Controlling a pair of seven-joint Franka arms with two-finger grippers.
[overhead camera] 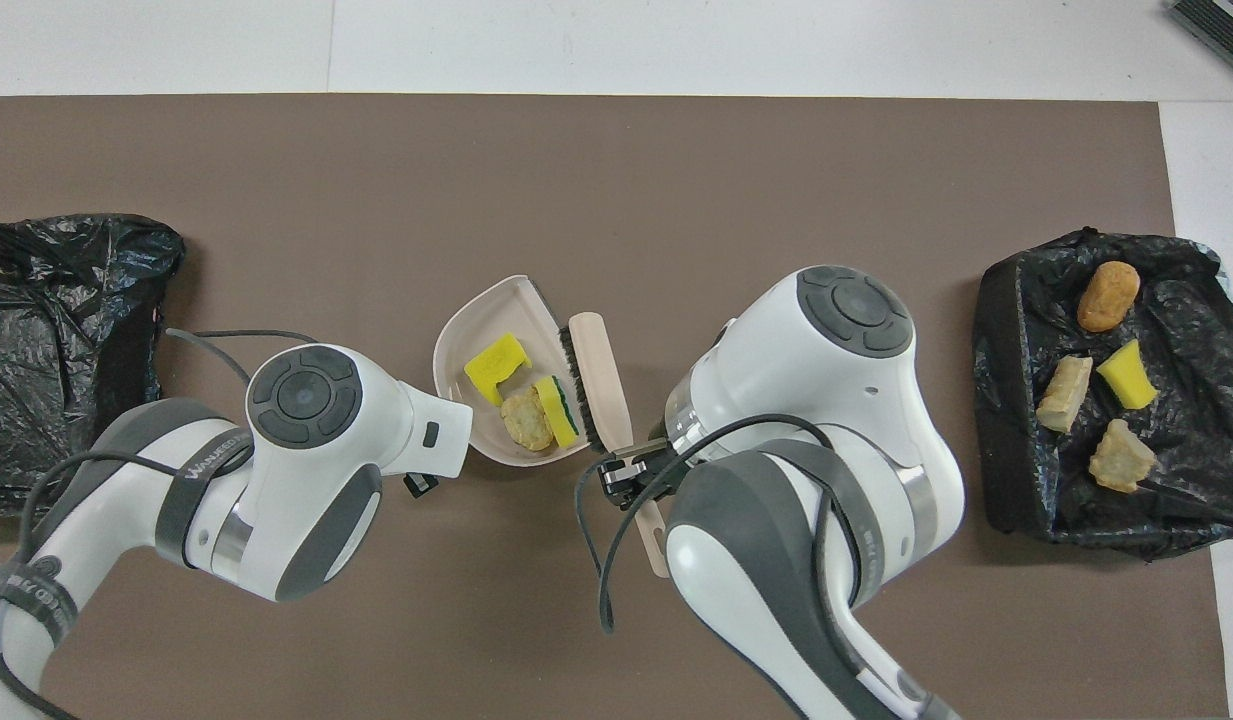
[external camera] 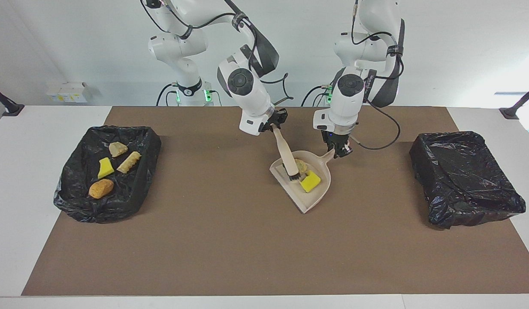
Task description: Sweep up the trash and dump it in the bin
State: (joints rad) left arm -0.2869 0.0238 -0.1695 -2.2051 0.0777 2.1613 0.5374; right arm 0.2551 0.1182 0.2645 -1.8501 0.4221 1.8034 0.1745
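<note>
Three scraps are lying in the dustpan, four in one bin. Right gripper is gripping the brush, left gripper the dustpan's handle.

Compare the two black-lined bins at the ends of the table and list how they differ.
Contents: the bin at the right arm's end holds four scraps, two tan, one yellow, one orange; the bin at the left arm's end shows no scraps.
Liner: the first bin's bag sinks into a hollow; the second bin's bag lies crumpled across its top.
Shared: both are black-lined and partly on the brown mat.
</note>
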